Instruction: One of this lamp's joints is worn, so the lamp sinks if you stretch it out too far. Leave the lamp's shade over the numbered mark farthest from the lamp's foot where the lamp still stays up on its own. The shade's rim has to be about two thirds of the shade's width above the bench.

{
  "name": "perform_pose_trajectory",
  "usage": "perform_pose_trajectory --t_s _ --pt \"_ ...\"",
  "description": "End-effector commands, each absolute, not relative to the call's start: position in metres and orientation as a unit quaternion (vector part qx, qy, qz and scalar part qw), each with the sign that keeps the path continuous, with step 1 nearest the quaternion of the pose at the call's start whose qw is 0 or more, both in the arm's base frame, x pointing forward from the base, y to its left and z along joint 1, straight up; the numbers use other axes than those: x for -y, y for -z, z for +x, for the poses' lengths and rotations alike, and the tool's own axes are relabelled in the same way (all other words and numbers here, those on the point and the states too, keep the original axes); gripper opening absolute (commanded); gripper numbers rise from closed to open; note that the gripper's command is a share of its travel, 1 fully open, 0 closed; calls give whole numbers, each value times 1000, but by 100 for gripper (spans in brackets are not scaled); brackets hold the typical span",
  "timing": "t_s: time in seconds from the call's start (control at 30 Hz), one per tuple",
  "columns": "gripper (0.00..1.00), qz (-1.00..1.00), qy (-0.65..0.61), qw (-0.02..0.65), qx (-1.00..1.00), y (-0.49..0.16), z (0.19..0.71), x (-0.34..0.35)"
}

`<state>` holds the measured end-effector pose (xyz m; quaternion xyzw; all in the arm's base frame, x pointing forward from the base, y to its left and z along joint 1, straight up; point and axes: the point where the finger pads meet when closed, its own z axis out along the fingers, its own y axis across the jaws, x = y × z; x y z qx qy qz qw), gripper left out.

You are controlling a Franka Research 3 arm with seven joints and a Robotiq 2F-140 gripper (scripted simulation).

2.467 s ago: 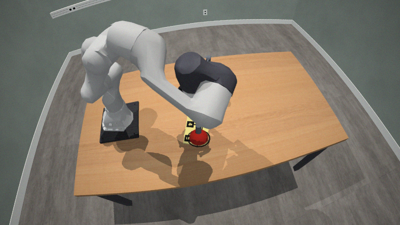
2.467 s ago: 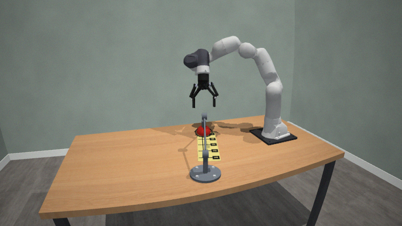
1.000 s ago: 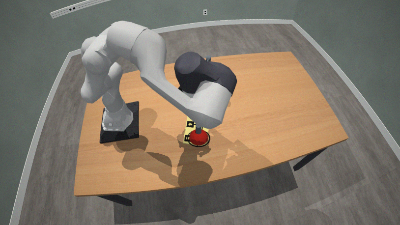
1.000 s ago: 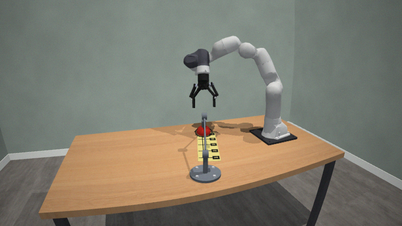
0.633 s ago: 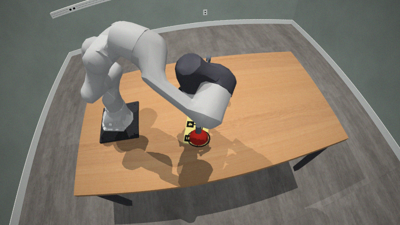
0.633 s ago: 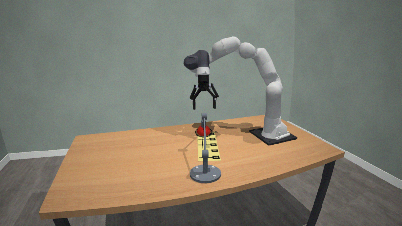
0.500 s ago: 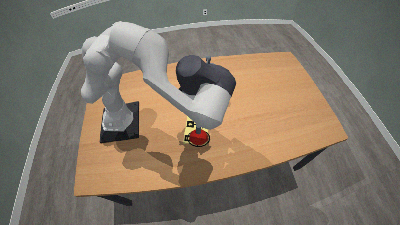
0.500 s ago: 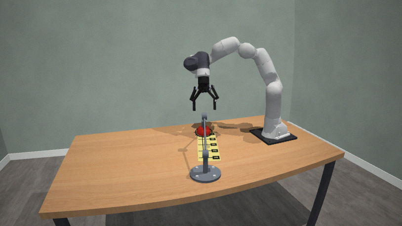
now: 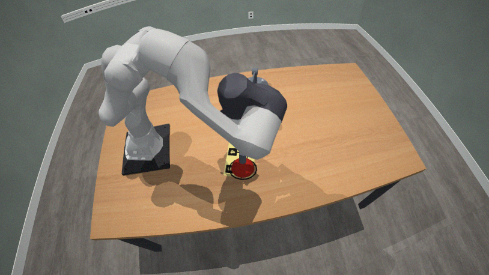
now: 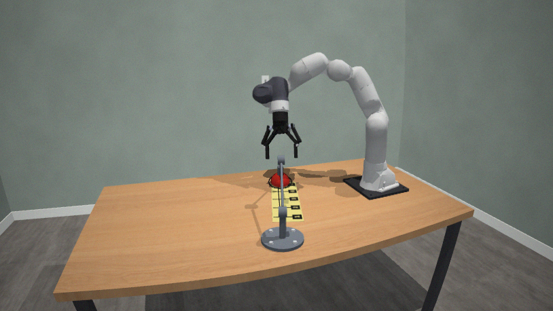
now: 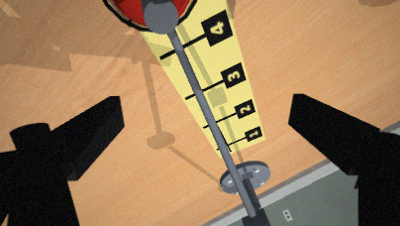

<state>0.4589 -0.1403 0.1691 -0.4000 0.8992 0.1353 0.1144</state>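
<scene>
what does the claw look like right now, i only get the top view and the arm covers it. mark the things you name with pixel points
Observer: The claw [image 10: 281, 151] [image 11: 207, 110] is open, its two fingers wide apart, nothing between them.
Operator: and the lamp's foot, mostly hidden from me
Observer: It's a round grey disc [image 10: 282, 244] [image 11: 264, 170], standing just off the strip's mark 1 end.
Operator: which marks can you read, i only get the 4 clearly
Observer: The wrist view shows 1, 2, 3 and 4 on the yellow strip [image 10: 285, 212] [image 11: 235, 59], 1 nearest the foot.
</scene>
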Motion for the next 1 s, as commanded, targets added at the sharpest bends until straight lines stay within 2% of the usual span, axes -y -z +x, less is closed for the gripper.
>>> perform_pose_trajectory --t_s 0.0,0.97 --pt "100 -460 -125 126 -870 -158 461 140" --pt "100 -472 -124 123 -864 -114 463 122"
